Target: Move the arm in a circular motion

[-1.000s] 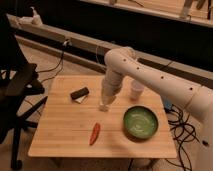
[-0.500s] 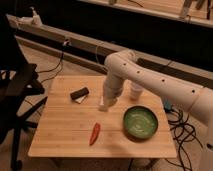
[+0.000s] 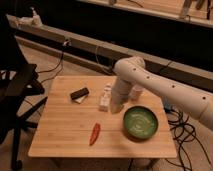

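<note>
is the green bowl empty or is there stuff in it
Empty: the green bowl shows only its bare green inside. The claw hangs low over the table, just left of it in the view.

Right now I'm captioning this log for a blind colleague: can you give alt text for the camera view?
A large white robot arm reaches in from the picture's right over a wooden table, its gripper low near the table's middle; a green bowl and a red chili lie nearby.

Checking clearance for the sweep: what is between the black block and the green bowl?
Camera view: the gripper on the arm hangs between black block and green bowl.
</note>
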Controlling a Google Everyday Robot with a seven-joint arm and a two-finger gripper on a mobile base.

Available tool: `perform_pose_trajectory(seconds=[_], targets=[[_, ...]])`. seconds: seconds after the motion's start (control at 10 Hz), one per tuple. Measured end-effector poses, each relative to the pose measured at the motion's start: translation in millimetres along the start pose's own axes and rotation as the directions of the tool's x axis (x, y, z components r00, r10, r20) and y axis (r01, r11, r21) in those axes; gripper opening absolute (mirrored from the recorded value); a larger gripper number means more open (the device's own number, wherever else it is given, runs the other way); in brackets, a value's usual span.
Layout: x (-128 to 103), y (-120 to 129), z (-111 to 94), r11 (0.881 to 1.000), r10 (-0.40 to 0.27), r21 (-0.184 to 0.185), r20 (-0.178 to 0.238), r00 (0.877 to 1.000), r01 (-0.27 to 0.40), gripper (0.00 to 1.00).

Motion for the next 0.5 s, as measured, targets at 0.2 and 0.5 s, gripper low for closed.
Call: perform_pose_trajectory(seconds=[0.2, 0.5], targets=[[40.7, 26.3, -10.6, 0.995, 0.097, 0.015, 0.017, 0.995, -0.097, 0.00], [102.3, 52.2, -40.3, 0.978, 0.200, 0.058, 0.018, 0.980, -0.201, 0.00]])
